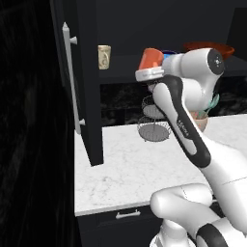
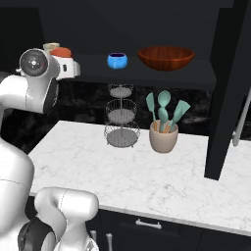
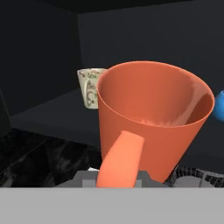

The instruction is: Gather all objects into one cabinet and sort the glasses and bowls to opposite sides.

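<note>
Left base view puts our claw in front of the cabinet shelf, clamped on the orange-red cup, which we carry tilted. At the shelf's left end stands the beige cup; right of it in the right base view come the blue bowl and then the wide red-brown bowl near the right end. We judge the step to be setting this cup down among the glasses. To do it well we should level the cup, ease it in beside the beige cup without knocking it, keep clear of the blue bowl, and release only once its base rests on the shelf.
</note>
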